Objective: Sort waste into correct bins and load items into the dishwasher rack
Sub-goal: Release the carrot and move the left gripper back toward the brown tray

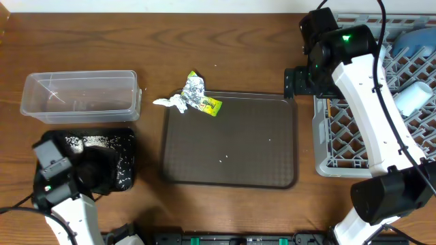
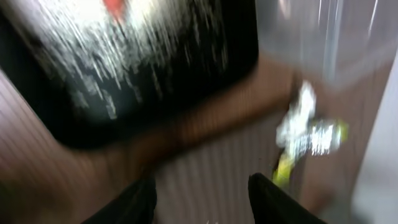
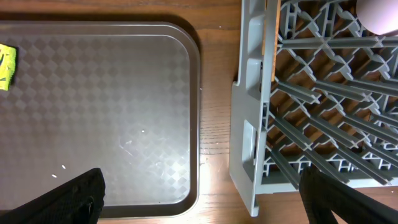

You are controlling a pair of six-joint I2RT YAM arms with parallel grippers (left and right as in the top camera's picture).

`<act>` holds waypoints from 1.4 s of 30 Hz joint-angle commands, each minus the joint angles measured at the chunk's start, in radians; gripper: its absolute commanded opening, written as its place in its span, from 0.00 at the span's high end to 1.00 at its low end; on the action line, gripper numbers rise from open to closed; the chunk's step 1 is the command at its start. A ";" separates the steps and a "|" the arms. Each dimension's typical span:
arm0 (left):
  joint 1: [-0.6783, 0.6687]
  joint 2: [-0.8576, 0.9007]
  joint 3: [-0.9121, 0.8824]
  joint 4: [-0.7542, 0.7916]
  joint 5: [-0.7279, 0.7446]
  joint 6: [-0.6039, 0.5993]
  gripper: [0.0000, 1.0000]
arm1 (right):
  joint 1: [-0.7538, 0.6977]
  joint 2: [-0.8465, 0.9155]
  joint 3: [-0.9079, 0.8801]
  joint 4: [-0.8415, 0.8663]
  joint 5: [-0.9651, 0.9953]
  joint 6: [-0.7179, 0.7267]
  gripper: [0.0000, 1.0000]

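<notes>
The shallow black tray [image 1: 126, 146] at the front left holds scattered white rice [image 2: 93, 56] and an orange carrot [image 2: 114, 7]. My left gripper [image 2: 202, 200] hovers beside it, open and empty; that view is blurred. The clear tub [image 1: 78, 95] stands behind the black tray. Crumpled foil [image 1: 195, 90], a yellow-green wrapper [image 1: 211, 105] and white paper [image 1: 167, 103] lie at the brown tray's far left corner. The grey rack [image 1: 327, 146] at the right holds a blue bowl [image 1: 409, 41] and a pale blue cup [image 1: 415, 99]. My right gripper [image 3: 202, 199] is wide open over the gap between the brown tray and the rack.
The dark brown serving tray [image 1: 228, 143] fills the middle of the table, with a few rice grains on it. A whitish-pink cup [image 3: 379, 12] shows in the rack. My right arm [image 1: 368, 88] stretches over the rack's left side.
</notes>
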 commanded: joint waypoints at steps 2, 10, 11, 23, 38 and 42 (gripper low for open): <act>-0.143 -0.014 0.018 -0.049 0.143 0.064 0.48 | 0.001 -0.010 0.002 -0.001 0.007 0.014 0.01; -0.491 -0.009 0.018 -0.029 0.056 -0.012 0.47 | 0.002 -0.010 0.002 -0.001 0.007 0.014 0.01; -0.532 -0.006 0.018 -0.030 0.032 -0.021 0.46 | 0.002 -0.010 0.002 -0.001 0.007 0.014 0.01; -0.945 0.049 0.018 -0.039 -0.230 -0.224 0.43 | 0.002 -0.010 0.002 -0.001 0.007 0.014 0.01; -1.059 0.119 0.027 0.082 -0.190 -0.232 0.00 | 0.002 -0.010 0.002 -0.001 0.007 0.014 0.01; -1.059 0.143 0.094 0.079 -0.190 -0.183 0.00 | 0.002 -0.010 0.002 -0.001 0.007 0.014 0.01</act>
